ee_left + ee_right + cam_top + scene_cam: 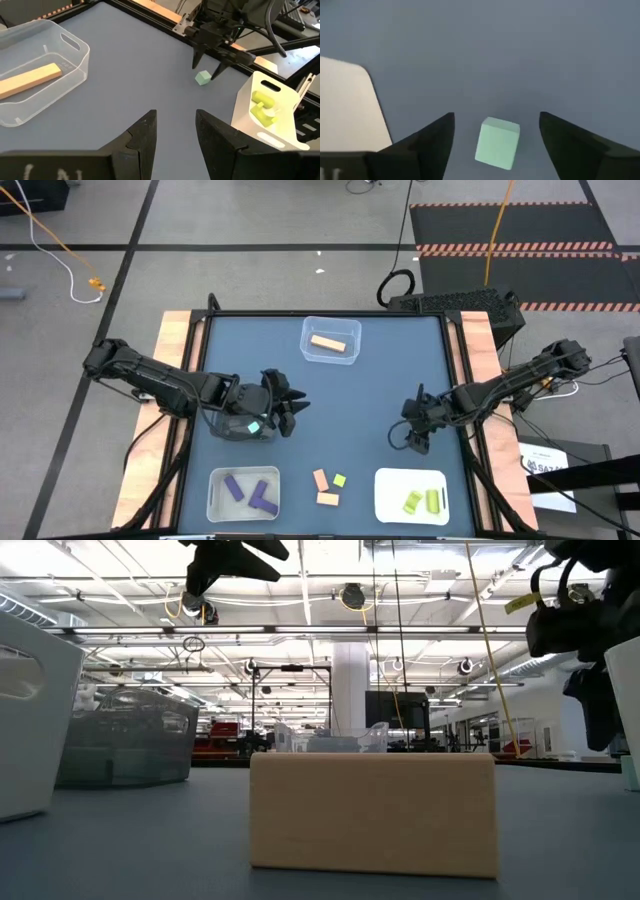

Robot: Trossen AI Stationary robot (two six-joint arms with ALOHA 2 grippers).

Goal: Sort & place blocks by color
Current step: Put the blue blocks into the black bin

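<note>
- Blue-grey tabletop (330,405) carries four bins, the white bin (411,496) serving as landmark at its front right.
- Left gripper (292,412) hovers far left of the white bin, fingers narrowly parted, grasping nothing.
- Orange blocks (324,488) lie just left of the white bin.
- Right gripper (496,137) hangs just behind the white bin, jaws spread, straddling a released pale-green cube (497,142).

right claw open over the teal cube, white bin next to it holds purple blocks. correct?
Not quite: the white bin holds yellow-green blocks, as the high view shows; the purple blocks lie in the grey bin at the other end. The right claw is open over the teal cube.
</note>
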